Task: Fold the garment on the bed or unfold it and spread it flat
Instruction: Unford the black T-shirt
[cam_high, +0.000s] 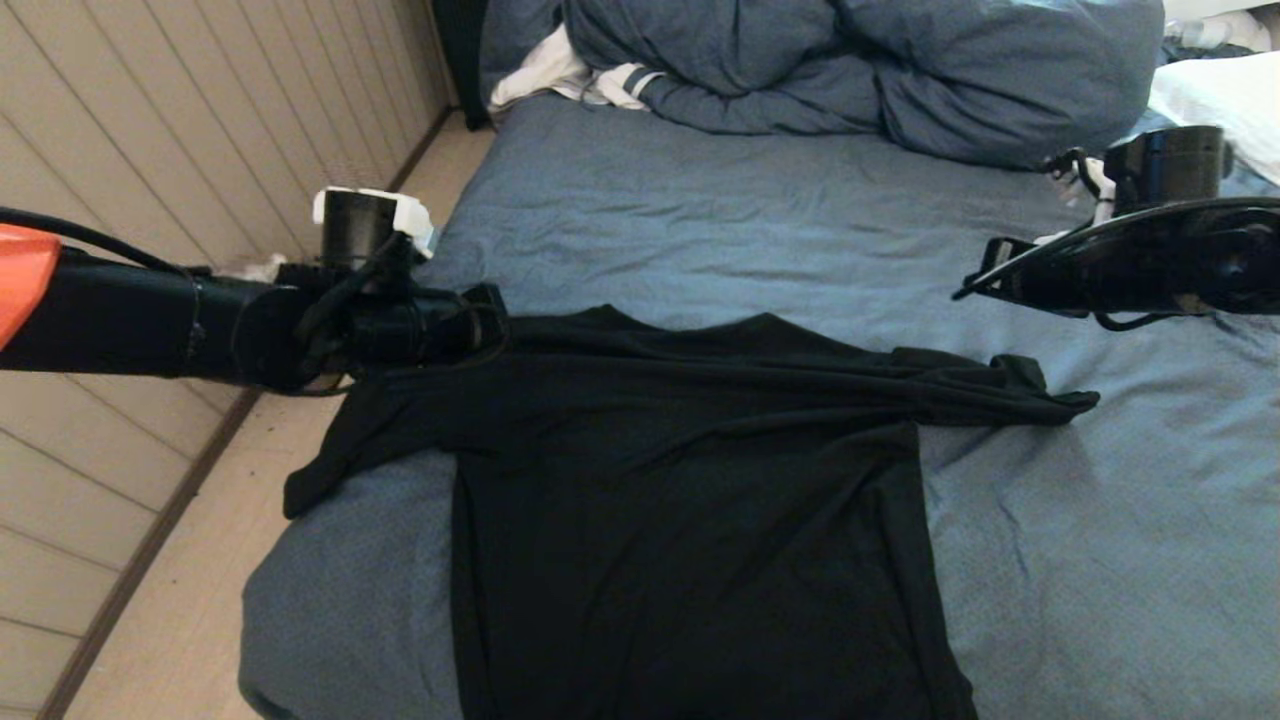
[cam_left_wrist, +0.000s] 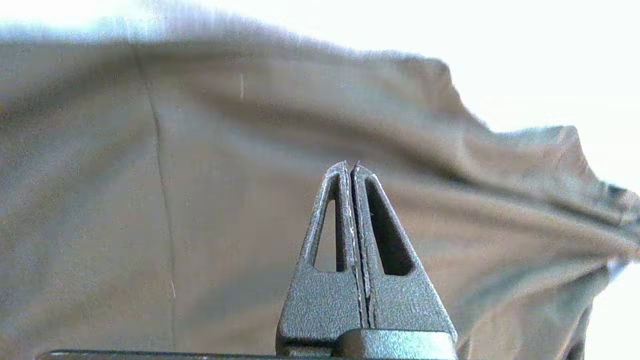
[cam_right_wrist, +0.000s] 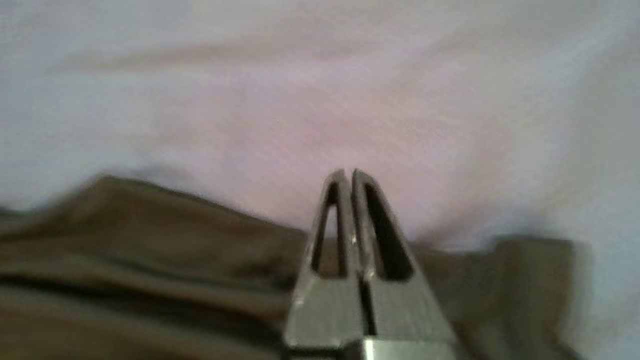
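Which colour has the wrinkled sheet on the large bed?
Slate blue; the wrinkled sheet shows best in the head view.

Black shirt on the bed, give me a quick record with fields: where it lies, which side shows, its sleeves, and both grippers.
shirt: on the bed, plain black side up
top edge: folded over into a band
sleeves: one off the bed's left edge, one bunched toward the right
left gripper: shut, empty, above the shirt
right gripper: shut, empty, near the right sleeve
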